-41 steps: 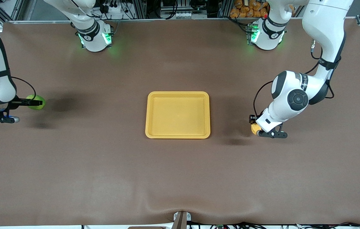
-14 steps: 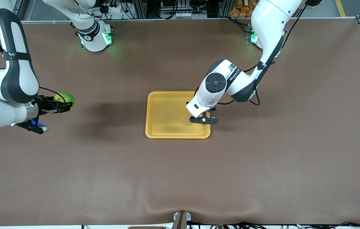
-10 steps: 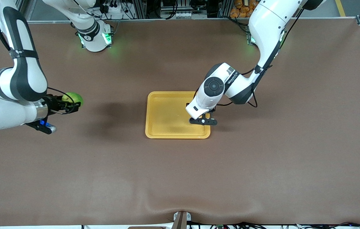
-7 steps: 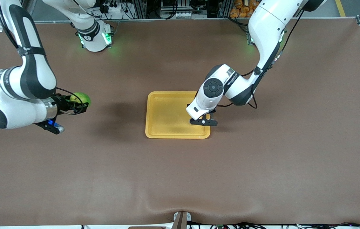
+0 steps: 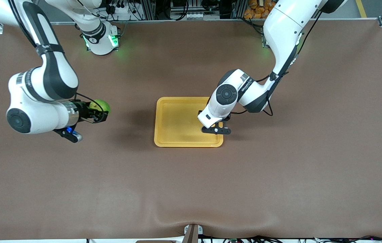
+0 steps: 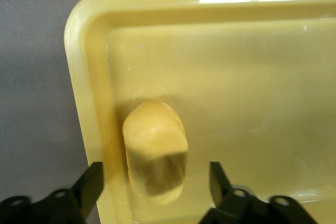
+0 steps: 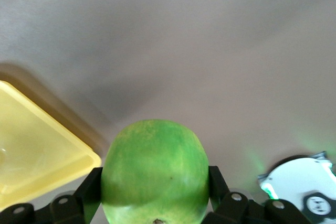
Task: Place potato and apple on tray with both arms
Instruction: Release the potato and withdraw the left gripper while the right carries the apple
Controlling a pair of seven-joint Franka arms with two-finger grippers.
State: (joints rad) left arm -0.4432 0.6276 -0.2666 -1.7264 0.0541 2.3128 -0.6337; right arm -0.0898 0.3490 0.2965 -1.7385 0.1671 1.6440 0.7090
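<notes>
The yellow tray (image 5: pixel 177 142) lies mid-table. My left gripper (image 5: pixel 210 123) hangs low over its end toward the left arm, hiding the potato in the front view. In the left wrist view the potato (image 6: pixel 155 156) lies on the tray floor against the rim (image 6: pixel 86 82), between the open fingers of the left gripper (image 6: pixel 156 178), with a gap on each side. My right gripper (image 5: pixel 101 114) is in the air over the bare table toward the right arm's end, shut on the green apple (image 5: pixel 100 105). The right wrist view shows the apple (image 7: pixel 155 169) squeezed in the right gripper (image 7: pixel 155 183), with a tray corner (image 7: pixel 37 153) past it.
Brown mat (image 5: pixel 191 189) covers the table all round the tray. The green-lit arm bases (image 5: pixel 101 40) stand along the edge farthest from the front camera, with cables and a pile of orange items (image 5: pixel 264 8) off the table past them.
The left gripper has opened and let go of the potato, which now rests on the tray. The right arm has carried the apple closer to the tray.
</notes>
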